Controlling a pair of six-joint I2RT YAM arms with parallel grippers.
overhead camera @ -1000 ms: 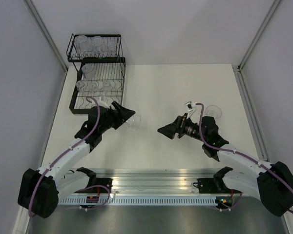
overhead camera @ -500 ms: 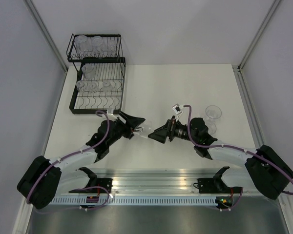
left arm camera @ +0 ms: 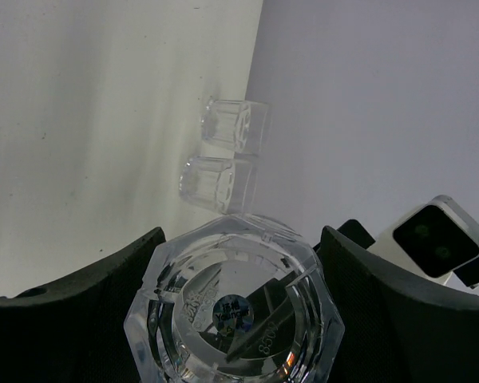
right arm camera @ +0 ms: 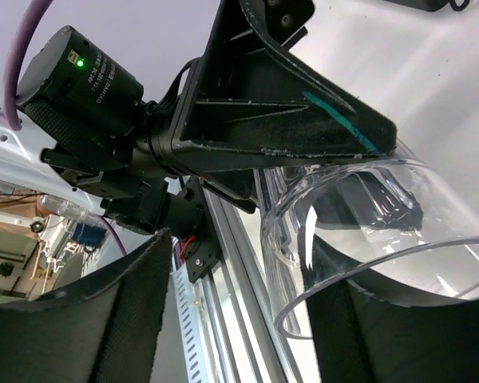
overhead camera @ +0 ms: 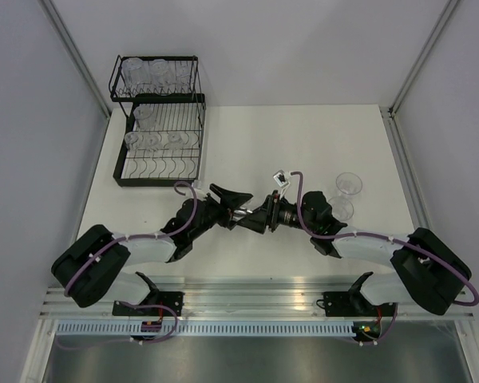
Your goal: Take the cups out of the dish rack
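Clear plastic is clamped between the fingers of the left gripper (left arm camera: 238,267): a cup (left arm camera: 235,315) is held across its faceted base, with the open mouth turned toward the right gripper (right arm camera: 239,319), so that the rim is offered for a handover. This meeting point is found near the centre of the table (overhead camera: 303,144), midway between the two robot bases. The right gripper is set partly open about the cup's mouth. A gap is seen between one pad (right arm camera: 80,319) and the wall, and no firm hold can be made out, so the cup is judged to be carried by the left gripper alone. The dish rack (overhead camera: 164,169) is kept at 10 o'clock, with more cups (overhead camera: 148,76) lodged in its wire tiers. Two unloaded cups (overhead camera: 349,183) are stood at 3 o'clock, on the right gripper's side. The transfer is probably explained by this layout: the rack is nearer the left gripper, the set-down spot nearer the right.
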